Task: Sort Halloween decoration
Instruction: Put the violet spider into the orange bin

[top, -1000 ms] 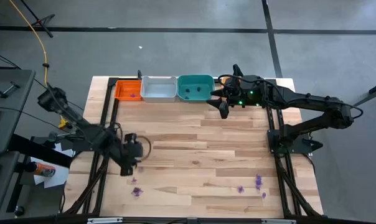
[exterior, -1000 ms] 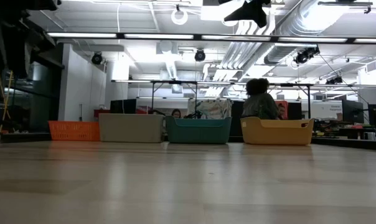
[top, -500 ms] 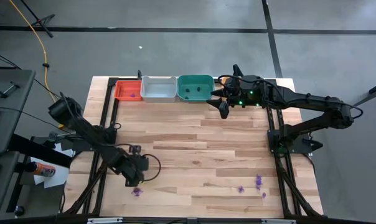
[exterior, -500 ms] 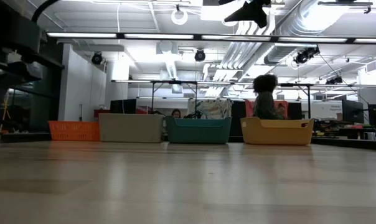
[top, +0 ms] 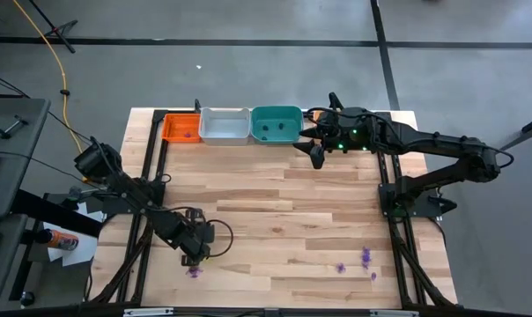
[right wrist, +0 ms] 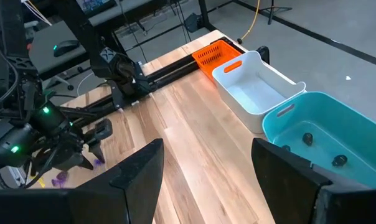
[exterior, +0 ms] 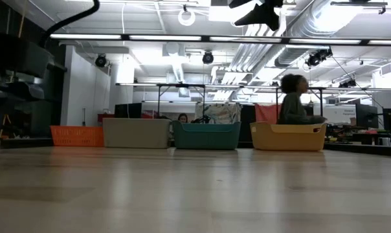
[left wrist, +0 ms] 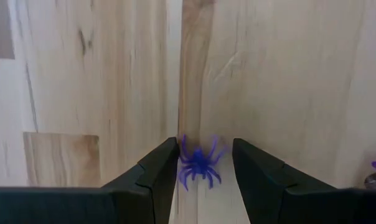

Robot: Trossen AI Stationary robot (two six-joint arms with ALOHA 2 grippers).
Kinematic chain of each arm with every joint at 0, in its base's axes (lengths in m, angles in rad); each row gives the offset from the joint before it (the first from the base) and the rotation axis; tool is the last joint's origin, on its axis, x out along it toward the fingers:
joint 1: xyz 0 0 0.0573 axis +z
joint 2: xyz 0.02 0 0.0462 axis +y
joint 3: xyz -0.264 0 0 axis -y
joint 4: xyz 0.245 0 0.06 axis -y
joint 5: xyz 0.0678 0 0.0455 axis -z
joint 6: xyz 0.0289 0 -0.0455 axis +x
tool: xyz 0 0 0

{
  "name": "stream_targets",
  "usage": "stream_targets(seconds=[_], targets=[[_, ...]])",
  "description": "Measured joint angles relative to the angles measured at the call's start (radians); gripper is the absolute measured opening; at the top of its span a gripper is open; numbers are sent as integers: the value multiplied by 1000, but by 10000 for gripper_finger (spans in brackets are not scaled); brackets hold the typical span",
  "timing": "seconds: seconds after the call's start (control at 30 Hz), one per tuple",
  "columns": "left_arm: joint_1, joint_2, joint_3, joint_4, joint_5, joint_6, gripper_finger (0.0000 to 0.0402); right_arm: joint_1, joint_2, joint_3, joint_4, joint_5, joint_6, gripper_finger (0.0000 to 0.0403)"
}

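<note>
A purple spider trinket [left wrist: 199, 163] lies flat on the wooden table, between the two fingers of my left gripper [left wrist: 205, 145]. That gripper [top: 195, 257] points down at the near left of the table. It is open, with a finger on either side of the spider. Another purple trinket [top: 194, 271] lies just nearer the front edge. More purple trinkets [top: 365, 256] lie at the near right. My right gripper [top: 312, 151] hangs open above the table beside the teal tray [top: 277, 123], with nothing between its fingers [right wrist: 144, 168].
Along the far edge stand an orange tray [top: 181, 128], a white tray [top: 225, 125], the teal tray with dark trinkets [right wrist: 307, 139] and, in the low view, a yellow tray [exterior: 287, 136]. The table's middle is bare wood. A person [exterior: 292, 103] is in the room behind.
My left gripper has come down and toward the table's near edge, tipping more steeply downward. It now straddles the purple spider, its fingers as far apart as before. The person in the room behind has walked to the right.
</note>
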Motion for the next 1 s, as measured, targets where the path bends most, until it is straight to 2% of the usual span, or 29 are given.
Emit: stream_targets(seconds=[0.27, 0.37, 0.47, 0.63, 0.8, 1.0], targets=[[8, 24, 4, 11, 12, 0, 142, 0, 0, 0, 0, 0, 6, 238], [13, 24, 3, 13, 26, 1, 129, 0, 0, 0, 0, 0, 7, 238], [13, 25, 3, 17, 30, 1, 95, 0, 0, 0, -1, -1, 7, 238], [13, 25, 3, 25, 48, -1, 12, 0, 0, 0, -1, -1, 7, 238], [20, -2, -1, 23, 53, -9, 5, 0, 0, 0, -1, -1, 7, 238], [90, -90, -3, 15, 50, 36, 1, 0, 0, 0, -2, -1, 4, 238]])
